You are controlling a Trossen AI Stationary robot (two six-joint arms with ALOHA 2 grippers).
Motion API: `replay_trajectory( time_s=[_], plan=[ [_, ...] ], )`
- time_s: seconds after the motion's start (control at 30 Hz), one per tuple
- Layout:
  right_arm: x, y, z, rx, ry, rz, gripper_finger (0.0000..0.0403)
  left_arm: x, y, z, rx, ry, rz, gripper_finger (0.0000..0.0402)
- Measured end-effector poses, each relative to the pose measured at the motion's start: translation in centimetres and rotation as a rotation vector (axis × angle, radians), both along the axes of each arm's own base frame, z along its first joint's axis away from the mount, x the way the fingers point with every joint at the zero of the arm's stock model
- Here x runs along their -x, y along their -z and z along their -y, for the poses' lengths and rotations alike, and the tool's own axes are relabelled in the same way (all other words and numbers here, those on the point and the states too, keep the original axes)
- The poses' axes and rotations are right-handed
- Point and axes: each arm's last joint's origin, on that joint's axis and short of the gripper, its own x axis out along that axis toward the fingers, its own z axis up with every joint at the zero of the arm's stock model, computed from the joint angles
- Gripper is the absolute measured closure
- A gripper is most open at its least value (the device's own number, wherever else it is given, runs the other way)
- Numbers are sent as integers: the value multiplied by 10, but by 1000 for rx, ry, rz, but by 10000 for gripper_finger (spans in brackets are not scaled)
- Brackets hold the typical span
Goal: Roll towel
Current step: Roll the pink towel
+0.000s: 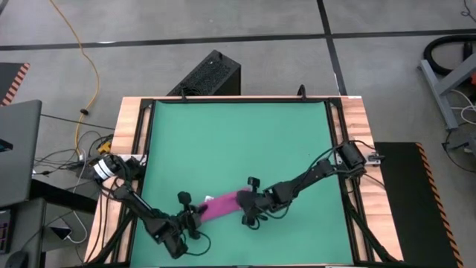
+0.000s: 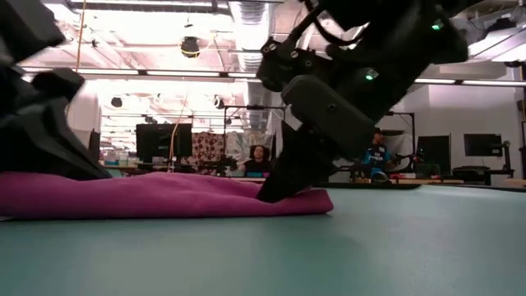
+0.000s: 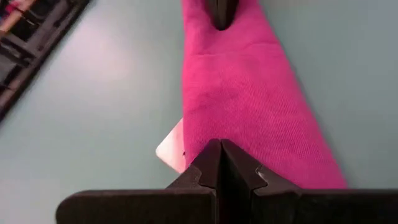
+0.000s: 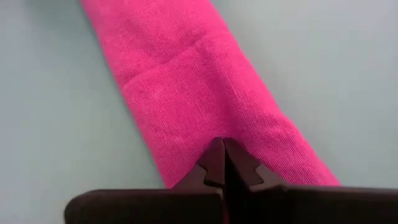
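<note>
Towel [image 1: 223,205]: a magenta cloth is seen lying on the green desk [image 1: 238,141], near the front edge and a little left of the middle. It is already gathered into a narrow, long band, not spread flat.

Long axis: in the high view the band runs from lower left to upper right, so that each end points toward one arm.

Left gripper [image 3: 221,146]: it is placed at the left end of the towel, with its fingers brought fully together. In the left wrist view the tips are seen pressed on the edge of the cloth, just beside a small white tag [image 3: 172,149]. Whether fabric is pinched between the tips cannot be told.

Right gripper [image 4: 224,146]: it is placed at the opposite, right end, with the fingers almost together. In the low view the tips are seen pushed down on the end of the towel against the desk. A fold line is visible across the cloth just ahead of this gripper.

Key relation: the towel lies between the two grippers, and each gripper looks along the band toward the other. Neither arm is clearly nearer; both are touching their own end.

Judgement on the step: the cloth seems to be pinned at both ends. For a roll, one end probably must be turned over and moved along the long axis toward the other.

Background: people are seen far behind the desk in the low view.
</note>
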Motion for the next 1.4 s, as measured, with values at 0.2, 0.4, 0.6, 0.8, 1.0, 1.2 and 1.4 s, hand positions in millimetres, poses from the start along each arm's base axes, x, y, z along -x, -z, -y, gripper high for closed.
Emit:
replay_trajectory(
  time_s=[0.2, 0.4, 0.6, 0.8, 1.0, 1.2, 1.4],
  plan=[
    [8, 0, -14, 18, 103, 54, 387, -7, 7, -19, 36, -58, -18, 402],
    [13, 1, -22, 1, 201, 101, 387, -3, 5, -36, 25, -85, -33, 401],
    [18, 1, -28, 61, 274, 166, 387, 6, -10, -47, -35, -68, -14, 402],
    [13, -11, -28, 57, 270, 243, 387, 7, -43, -43, 52, -38, 100, 402],
    [11, -36, -38, 169, 214, 386, 389, 13, -84, -25, 202, 12, 337, 402],
    [17, -38, -42, 129, -2, 578, 393, 26, -78, -13, 365, 193, 493, 402],
    [31, -14, -7, 11, 22, 672, 394, 31, -57, -51, 490, 254, 597, 401]
  ],
)
